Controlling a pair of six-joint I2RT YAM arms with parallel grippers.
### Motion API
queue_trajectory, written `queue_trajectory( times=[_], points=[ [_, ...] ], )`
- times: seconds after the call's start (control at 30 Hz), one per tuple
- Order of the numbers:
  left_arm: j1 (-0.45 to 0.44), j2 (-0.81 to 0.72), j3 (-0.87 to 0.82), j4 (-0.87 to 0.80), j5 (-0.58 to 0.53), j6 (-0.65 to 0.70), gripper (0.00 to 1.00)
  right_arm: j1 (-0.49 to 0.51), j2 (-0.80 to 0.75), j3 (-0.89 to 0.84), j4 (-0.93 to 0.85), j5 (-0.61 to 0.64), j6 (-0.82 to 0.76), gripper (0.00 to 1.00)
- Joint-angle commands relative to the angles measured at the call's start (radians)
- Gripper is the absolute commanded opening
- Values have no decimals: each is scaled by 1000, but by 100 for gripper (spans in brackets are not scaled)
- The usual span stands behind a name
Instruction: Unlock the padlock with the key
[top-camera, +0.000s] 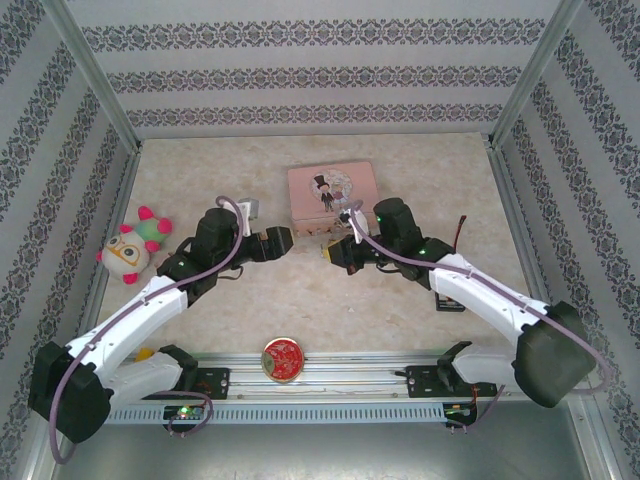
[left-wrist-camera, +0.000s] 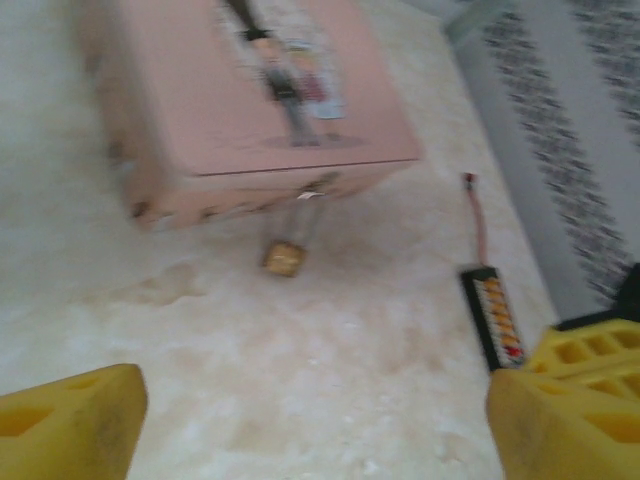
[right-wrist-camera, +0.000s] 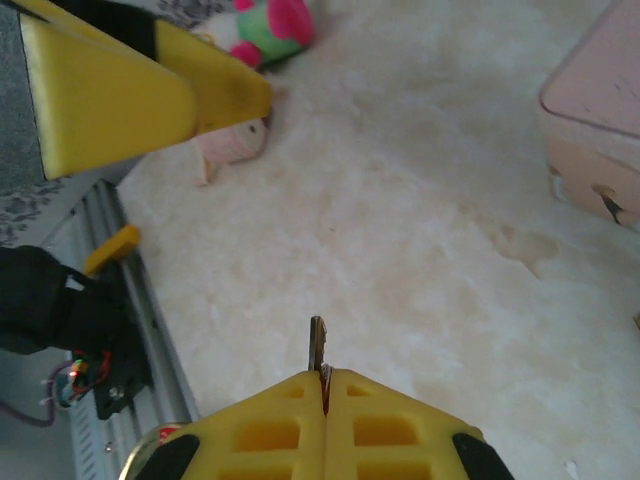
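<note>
**Right gripper (right-wrist-camera: 325, 385) pinched key (right-wrist-camera: 317, 356) while padlock (left-wrist-camera: 284, 259) sat by pink box**

Its yellow fingers were pressed flat together on the small key, whose blade stuck out toward 12 o'clock in the right wrist view. The left gripper (left-wrist-camera: 315, 400) stood wide open, nothing between its fingers, with the marbled table (left-wrist-camera: 300, 340) beyond. The brass padlock sat at the 6 o'clock side of the pink tin box (left-wrist-camera: 250, 100), its shackle running up to the box's front edge. From above, a plush toy (top-camera: 133, 245) lay at 9 o'clock and a round red tin (top-camera: 283, 359) at 6 o'clock.
</note>
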Motion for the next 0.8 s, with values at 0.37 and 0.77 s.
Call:
queue_trajectory(
  times=[0.37,0.77],
  points=[
    [-76,64,154,1,311,184,55,-8,-56,8,61,-91,-35,0],
    [-117,139,184,-15,305,216,39,-2,-64,7,74,-97,-19,0]
  ],
)
